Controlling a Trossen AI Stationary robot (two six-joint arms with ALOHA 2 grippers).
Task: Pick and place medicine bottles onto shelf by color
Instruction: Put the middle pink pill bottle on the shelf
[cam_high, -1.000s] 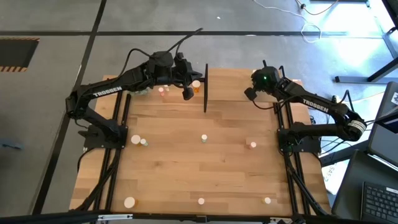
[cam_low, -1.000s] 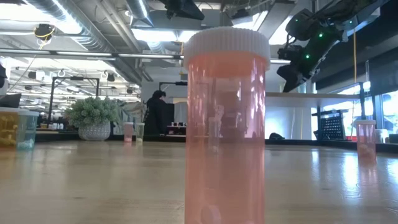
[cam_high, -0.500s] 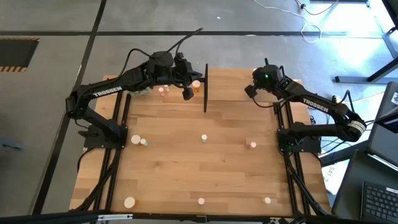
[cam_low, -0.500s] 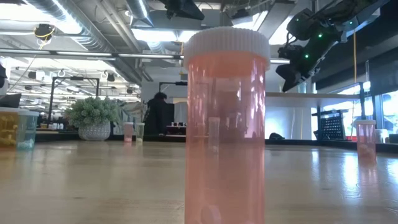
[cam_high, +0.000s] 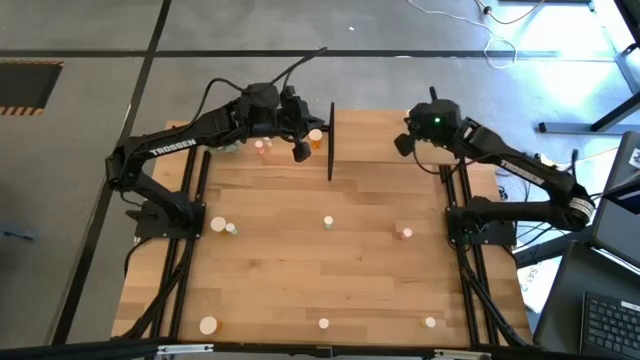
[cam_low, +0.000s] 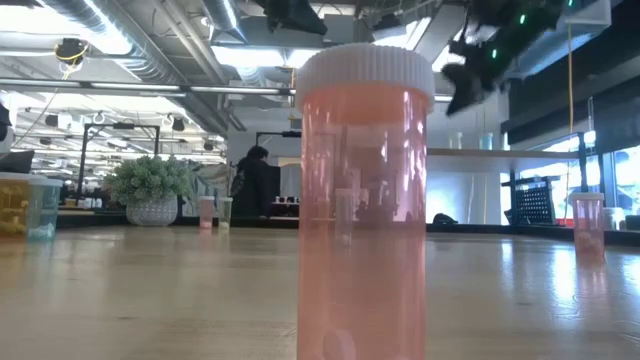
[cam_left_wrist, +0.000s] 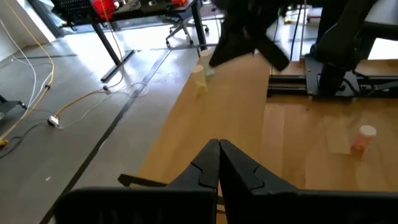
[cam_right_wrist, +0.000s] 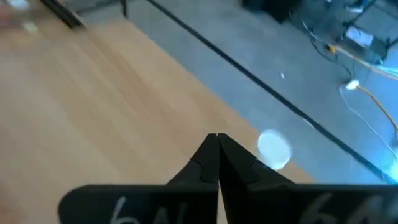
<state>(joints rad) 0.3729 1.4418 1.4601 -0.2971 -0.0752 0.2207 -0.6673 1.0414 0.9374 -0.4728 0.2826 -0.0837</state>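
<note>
Small medicine bottles with pale caps stand scattered on the wooden table: an orange one (cam_high: 316, 137) and pink ones (cam_high: 260, 147) at the far side, others (cam_high: 327, 222) (cam_high: 405, 233) mid-table. A pink-red bottle (cam_low: 365, 200) stands right before the low camera. The shelf shows from above as a wooden board at the far right, with a thin black bar (cam_high: 331, 140) at its left end. My left gripper (cam_high: 300, 151) hangs shut above the far-side bottles, holding nothing. My right gripper (cam_high: 403, 146) is shut and empty, raised over the far right of the table above a yellowish bottle (cam_left_wrist: 200, 81), whose white cap (cam_right_wrist: 274, 149) shows beside the fingertips.
A green plant ball in a white pot (cam_low: 152, 190) and a pale tub (cam_low: 28, 205) stand at the table's far left. More bottles (cam_high: 207, 325) (cam_high: 430, 322) stand near the front edge. The arms' black frames (cam_high: 185, 215) run along both table sides.
My right gripper has risen from above the table's far right part, staying shut and empty. The bottles have not moved.
</note>
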